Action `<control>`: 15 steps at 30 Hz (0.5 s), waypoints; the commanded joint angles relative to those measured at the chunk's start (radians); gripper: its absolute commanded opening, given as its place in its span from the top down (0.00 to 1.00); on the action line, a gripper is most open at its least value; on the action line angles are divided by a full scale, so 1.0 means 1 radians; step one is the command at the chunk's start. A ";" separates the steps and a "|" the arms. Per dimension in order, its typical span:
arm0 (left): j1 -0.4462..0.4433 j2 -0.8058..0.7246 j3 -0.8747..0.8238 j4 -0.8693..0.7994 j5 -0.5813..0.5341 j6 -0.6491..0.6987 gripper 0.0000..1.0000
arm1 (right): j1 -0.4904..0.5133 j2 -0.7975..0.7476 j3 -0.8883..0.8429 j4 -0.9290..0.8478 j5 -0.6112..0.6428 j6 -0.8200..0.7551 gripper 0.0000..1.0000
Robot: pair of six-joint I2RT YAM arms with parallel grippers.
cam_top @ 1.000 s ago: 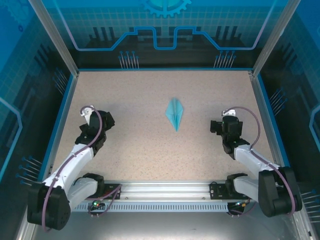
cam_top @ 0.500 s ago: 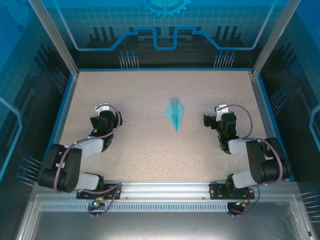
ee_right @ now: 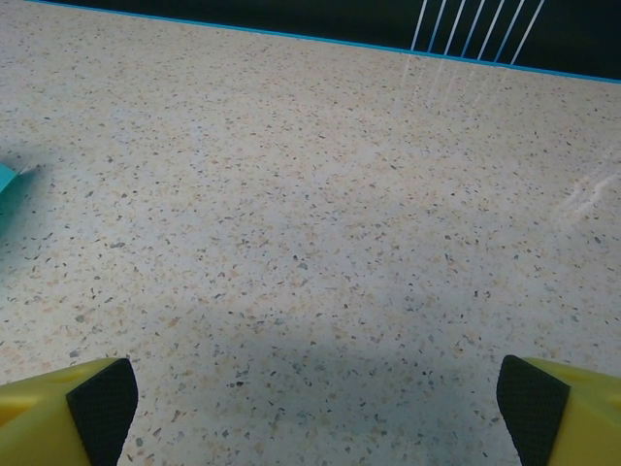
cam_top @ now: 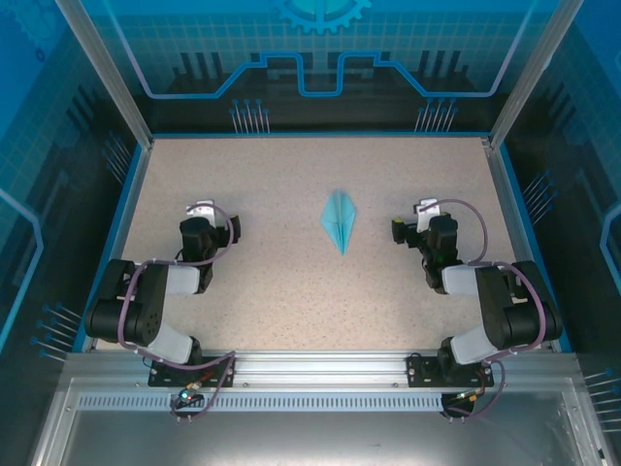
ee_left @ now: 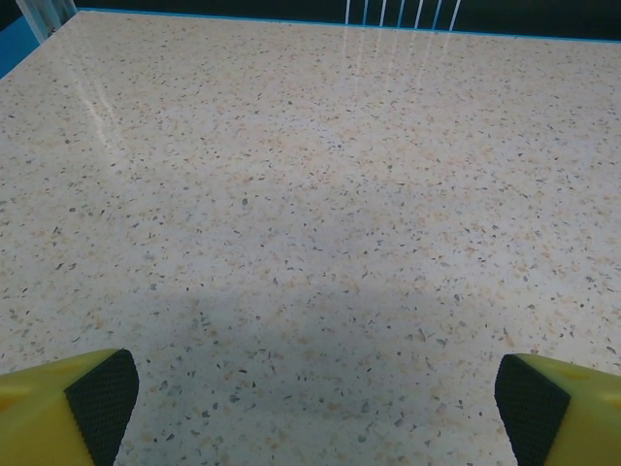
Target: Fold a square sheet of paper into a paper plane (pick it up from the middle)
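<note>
The paper plane (cam_top: 339,221), a narrow cyan-blue dart folded from the square sheet of paper, lies flat at the table's middle with its tip toward the near edge. One corner of the paper plane (ee_right: 8,183) shows at the left edge of the right wrist view. My left gripper (cam_top: 201,216) sits to its left, well apart, and is open, with only bare table between its yellow fingers (ee_left: 68,408). My right gripper (cam_top: 424,217) sits to the plane's right, also open with nothing in it, its fingers (ee_right: 68,408) wide apart.
The speckled beige table (cam_top: 291,175) has a blue rim and is enclosed by aluminium posts and blue panels. Both arms are folded low over the near half, elbows close to their bases on the rail (cam_top: 320,367).
Both arms have moved. Each gripper has shifted slightly inward and farther up the table. The paper plane has not moved, and both grippers stayed open.
</note>
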 commanded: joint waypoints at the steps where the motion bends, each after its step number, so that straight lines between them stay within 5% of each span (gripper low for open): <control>1: 0.007 -0.002 0.011 0.029 0.041 0.000 0.02 | -0.022 0.007 0.018 0.016 0.009 0.010 0.00; 15: 0.008 -0.001 0.012 0.028 0.047 -0.001 0.01 | -0.020 0.006 0.018 0.016 0.011 0.005 0.01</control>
